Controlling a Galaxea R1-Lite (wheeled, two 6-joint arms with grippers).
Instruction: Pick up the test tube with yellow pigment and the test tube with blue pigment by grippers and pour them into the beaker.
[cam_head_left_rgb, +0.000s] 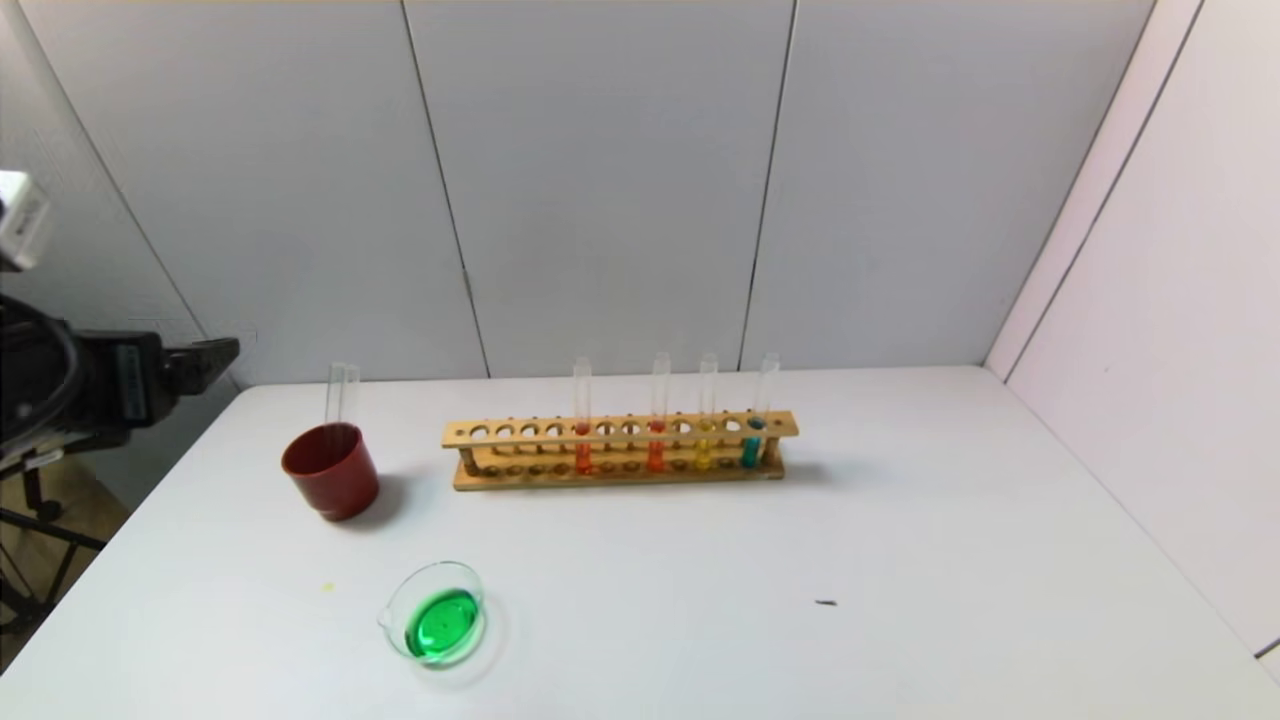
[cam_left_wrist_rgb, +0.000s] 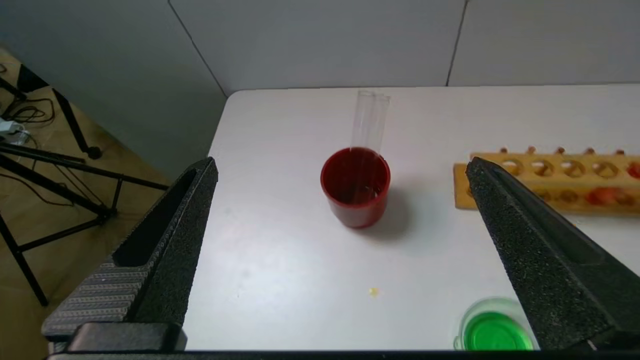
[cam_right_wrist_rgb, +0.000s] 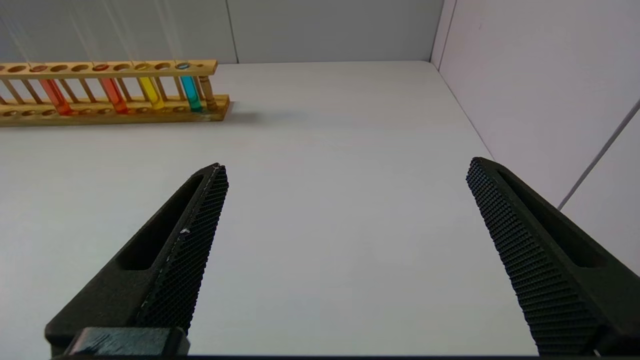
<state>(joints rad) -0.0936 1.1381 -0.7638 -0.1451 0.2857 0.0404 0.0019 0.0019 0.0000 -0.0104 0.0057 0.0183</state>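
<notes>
The test tube with yellow pigment (cam_head_left_rgb: 704, 452) and the test tube with blue pigment (cam_head_left_rgb: 752, 446) stand upright near the right end of a wooden rack (cam_head_left_rgb: 620, 430). They also show in the right wrist view, yellow (cam_right_wrist_rgb: 151, 93) and blue (cam_right_wrist_rgb: 190, 93). The beaker (cam_head_left_rgb: 462, 572) sits near the table's front left and holds green liquid; its rim (cam_left_wrist_rgb: 470, 312) shows in the left wrist view. My left gripper (cam_head_left_rgb: 215, 355) hangs beyond the table's left edge, open and empty (cam_left_wrist_rgb: 342, 160). My right gripper (cam_right_wrist_rgb: 346, 164) is open and empty over the bare right side of the table.
A dark red cup (cam_head_left_rgb: 335, 490) with two empty clear tubes (cam_head_left_rgb: 341, 393) stands left of the rack. Two orange-red tubes (cam_head_left_rgb: 583, 452) sit in the rack's middle. A small yellow drop (cam_head_left_rgb: 328, 587) lies left of the beaker. Walls close the back and right.
</notes>
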